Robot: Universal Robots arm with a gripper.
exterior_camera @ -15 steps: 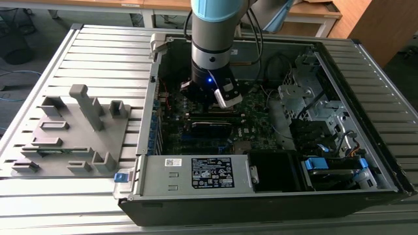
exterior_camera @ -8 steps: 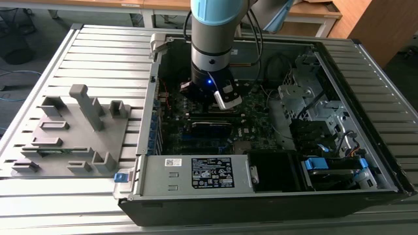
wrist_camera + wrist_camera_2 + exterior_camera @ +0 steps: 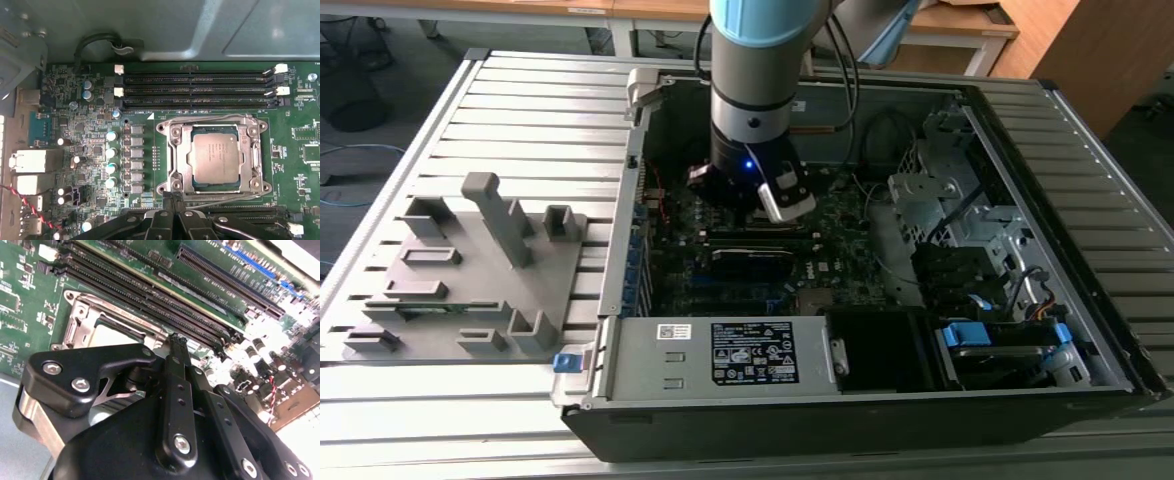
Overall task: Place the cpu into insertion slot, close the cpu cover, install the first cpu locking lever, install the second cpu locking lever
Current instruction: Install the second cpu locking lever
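The cpu (image 3: 216,157), a silvery square chip, lies flat in the insertion slot (image 3: 161,189) on the green board. The cpu cover (image 3: 176,150), a silvery frame, lies down around it. One thin wire lever (image 3: 210,119) runs along one side of the socket. A second wire lever (image 3: 225,200) runs along the opposite side. My gripper (image 3: 173,196) is shut, its tips at the socket corner beside that second lever. I cannot tell whether they touch it. In the second wrist view the gripper (image 3: 177,340) hangs just past the cover (image 3: 80,322) and cpu (image 3: 107,335). The exterior view shows the gripper (image 3: 767,215) deep inside the open computer case.
Long black memory slots (image 3: 195,90) run beside the socket, and a row of capacitors (image 3: 111,152) stands on its other side. The case walls (image 3: 634,200) and cables (image 3: 894,130) hem in the arm. A grey fixture tray (image 3: 467,270) sits at the exterior view's left.
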